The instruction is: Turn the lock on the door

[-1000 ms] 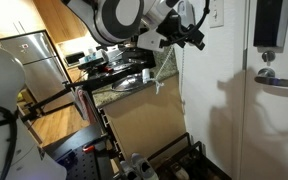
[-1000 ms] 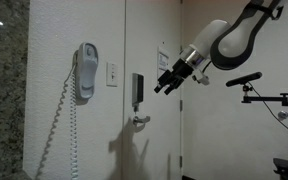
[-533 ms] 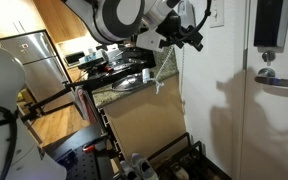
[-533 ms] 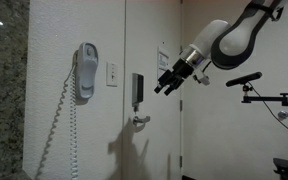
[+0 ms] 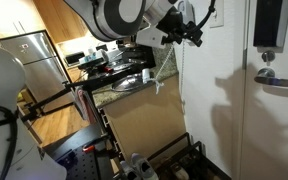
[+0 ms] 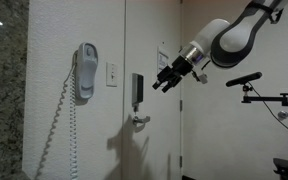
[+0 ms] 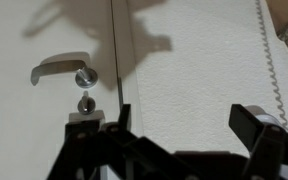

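The white door [image 5: 274, 130] bears the black lock box [image 5: 271, 22] with its small silvery knob [image 5: 267, 55] just above the silver lever handle [image 5: 279, 82]. The door [image 6: 154, 40], lock [image 6: 137, 88] and handle [image 6: 139, 120] also show in an exterior view. My gripper [image 5: 189, 30] [image 6: 164, 80] is open and empty in the air, a short way off the lock. In the wrist view the gripper [image 7: 189, 125] faces the textured wall beside the door edge. The knob [image 7: 86, 103] and the lock's end [image 7: 84, 122] lie left of its fingers [image 7: 252, 125], which partly hide the box.
A wall phone [image 6: 86, 72] with a coiled cord and a light switch [image 6: 112, 74] hang on the wall beside the door. A tan counter panel [image 5: 144, 115] with a sink, a steel fridge [image 5: 34, 65] and a camera stand [image 6: 259, 95] are nearby.
The gripper has shifted slightly upward and a little closer to the door. The lock and handle have not moved.
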Controlling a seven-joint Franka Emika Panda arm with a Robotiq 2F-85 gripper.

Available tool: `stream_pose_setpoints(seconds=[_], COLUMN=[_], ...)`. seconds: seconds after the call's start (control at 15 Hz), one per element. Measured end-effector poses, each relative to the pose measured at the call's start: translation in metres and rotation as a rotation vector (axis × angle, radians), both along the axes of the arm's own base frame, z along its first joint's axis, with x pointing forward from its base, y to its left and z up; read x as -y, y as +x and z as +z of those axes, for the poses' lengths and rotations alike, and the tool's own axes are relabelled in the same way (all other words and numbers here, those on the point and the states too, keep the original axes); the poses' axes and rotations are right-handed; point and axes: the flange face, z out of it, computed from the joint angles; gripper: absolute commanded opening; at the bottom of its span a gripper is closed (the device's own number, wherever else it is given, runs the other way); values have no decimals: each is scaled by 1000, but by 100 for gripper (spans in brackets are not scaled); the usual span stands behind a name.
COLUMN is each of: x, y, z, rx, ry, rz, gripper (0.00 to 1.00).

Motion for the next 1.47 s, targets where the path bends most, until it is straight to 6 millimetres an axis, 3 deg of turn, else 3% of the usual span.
stream_pose_setpoints(seconds=[0.4, 1.47], x=[22, 58], y=[14, 65], z=[14, -6], rx=[31, -134], ry=[50, -13], rz=[-1, -54], gripper=[100, 100])
